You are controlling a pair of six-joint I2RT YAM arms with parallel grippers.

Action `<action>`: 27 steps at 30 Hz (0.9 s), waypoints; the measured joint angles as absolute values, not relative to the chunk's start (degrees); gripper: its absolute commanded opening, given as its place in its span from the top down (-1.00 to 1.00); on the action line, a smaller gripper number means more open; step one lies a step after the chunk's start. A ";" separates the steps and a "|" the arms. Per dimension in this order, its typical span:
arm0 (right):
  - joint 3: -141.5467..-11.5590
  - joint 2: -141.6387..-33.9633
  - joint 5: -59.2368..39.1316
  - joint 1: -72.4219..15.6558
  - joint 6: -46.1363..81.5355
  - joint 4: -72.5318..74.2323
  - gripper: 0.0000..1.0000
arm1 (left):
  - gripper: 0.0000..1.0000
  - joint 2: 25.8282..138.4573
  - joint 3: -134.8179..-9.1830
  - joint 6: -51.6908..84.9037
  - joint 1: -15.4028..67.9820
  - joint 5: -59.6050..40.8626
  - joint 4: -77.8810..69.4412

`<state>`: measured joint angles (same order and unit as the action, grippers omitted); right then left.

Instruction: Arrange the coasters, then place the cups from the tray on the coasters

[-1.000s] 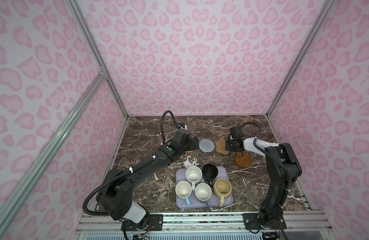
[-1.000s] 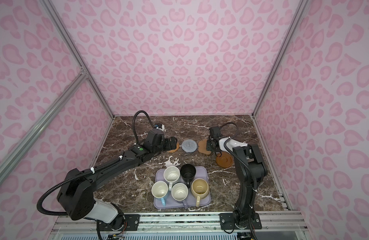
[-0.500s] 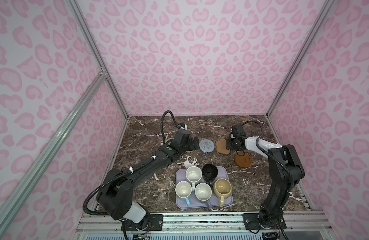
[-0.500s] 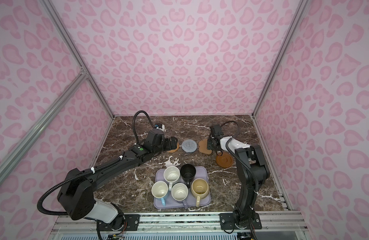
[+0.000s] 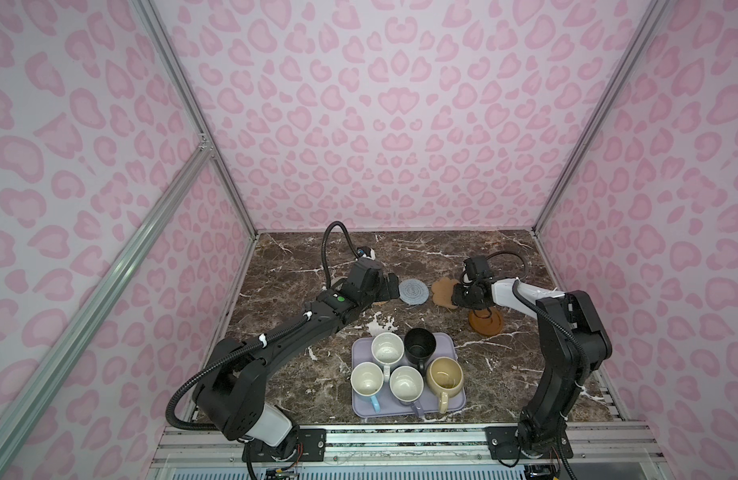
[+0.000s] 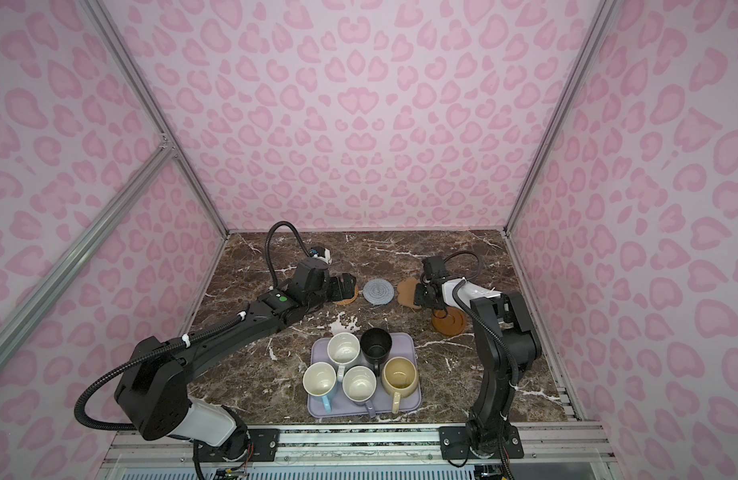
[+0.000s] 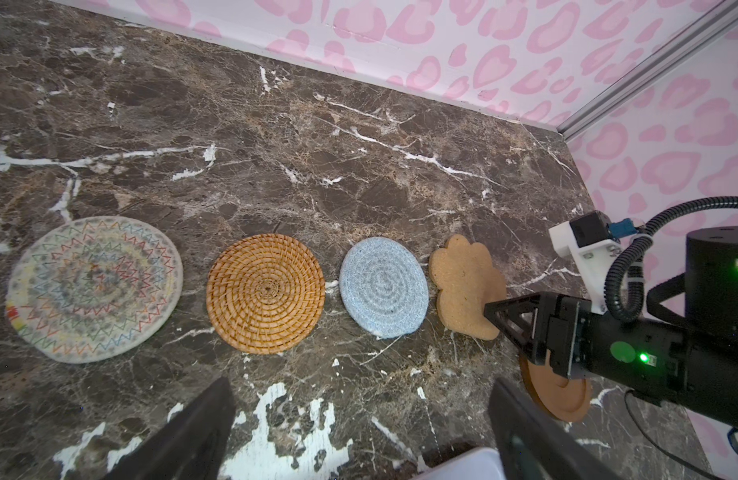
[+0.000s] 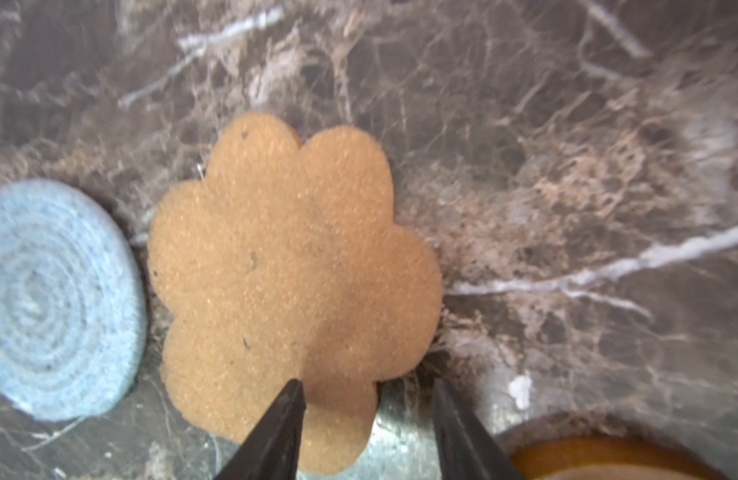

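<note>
Left pincer [image 7: 361, 386] gaping empty, right pincer [image 8: 367, 384] parted astride tan flower coaster [image 8: 284, 257] edge; brown white-veined marble tabletop [image 7: 359, 145], pink-spotted walls [image 5: 380, 124].

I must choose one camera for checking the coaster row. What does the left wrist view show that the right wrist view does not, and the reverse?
Only the left wrist view: the white woven round coaster, the orange rattan round coaster, the open left gripper. Only the right wrist view: the jaws of the right gripper standing apart, one over a petal of the tan flower-shaped coaster. Both: that coaster and gripper, the grey-blue woven round coaster, part of the brown rimmed round disc, the dark marble table.
</note>
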<state>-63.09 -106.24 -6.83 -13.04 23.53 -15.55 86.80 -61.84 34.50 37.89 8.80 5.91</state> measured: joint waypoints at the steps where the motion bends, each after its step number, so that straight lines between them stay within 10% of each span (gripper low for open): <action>1: -63.02 -106.34 -6.98 -12.97 23.53 -14.87 -0.03 | -0.94 86.80 -61.84 34.50 37.91 8.80 5.91; 14: -61.63 -98.56 -6.35 -12.67 21.85 -14.52 -0.11 | -0.94 86.08 -63.44 32.53 39.88 11.33 7.57; 21: -59.61 -88.88 -2.96 -12.43 20.71 -20.82 -0.96 | -0.94 84.95 -69.47 29.12 42.72 10.96 10.74; 27: -53.41 -83.55 -1.30 -9.28 20.16 -24.16 -0.70 | -0.94 86.32 -73.89 28.03 47.18 5.76 10.37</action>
<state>-53.41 -83.55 -1.30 -9.28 20.16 -24.16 86.32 -73.89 28.03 47.18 5.76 10.37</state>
